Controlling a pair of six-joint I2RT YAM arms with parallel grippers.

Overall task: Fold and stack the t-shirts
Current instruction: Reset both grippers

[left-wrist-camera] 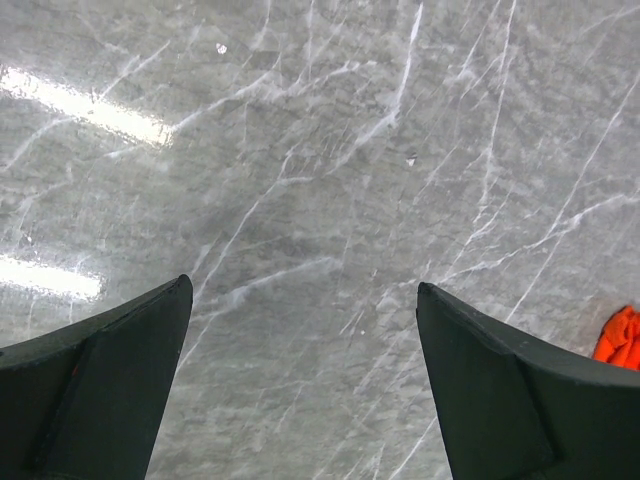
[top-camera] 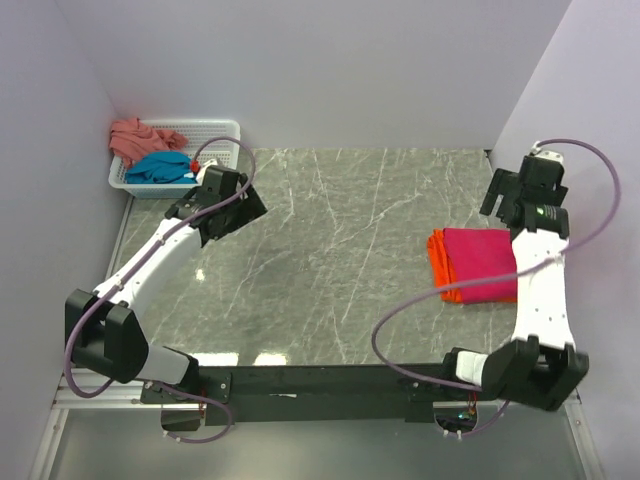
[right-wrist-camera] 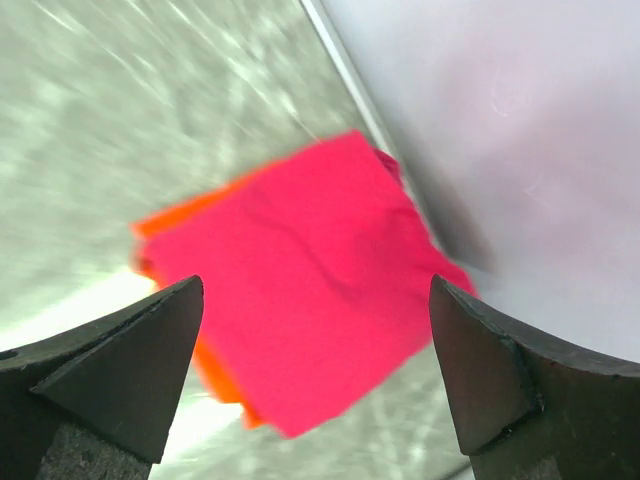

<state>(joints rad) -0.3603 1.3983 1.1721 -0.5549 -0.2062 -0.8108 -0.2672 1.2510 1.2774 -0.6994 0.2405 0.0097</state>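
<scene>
Sitting in the far left corner, a white plastic mesh basket (top-camera: 222,128) holds a crumpled salmon-pink cloth t-shirt (top-camera: 135,137), which spills over its left rim. A bunched teal cloth t-shirt (top-camera: 165,167) lies beside it. Neither heap shows a clear long axis. Just right of the basket, the left gripper (left-wrist-camera: 302,285) hangs over the grey marble tabletop (top-camera: 340,230), jaws wide apart and holding nothing.

Far to the right, a folded magenta-red t-shirt (top-camera: 480,260) lies flat on a folded bright orange t-shirt (top-camera: 437,262), whose edge peeks out on the left and near sides. The stack looks nearly square. The right arm (top-camera: 540,290) covers its right edge, so its long axis is unclear. The right gripper (right-wrist-camera: 315,285) hovers by the stack, jaws spread and empty. Its wrist view is blurred.
</scene>
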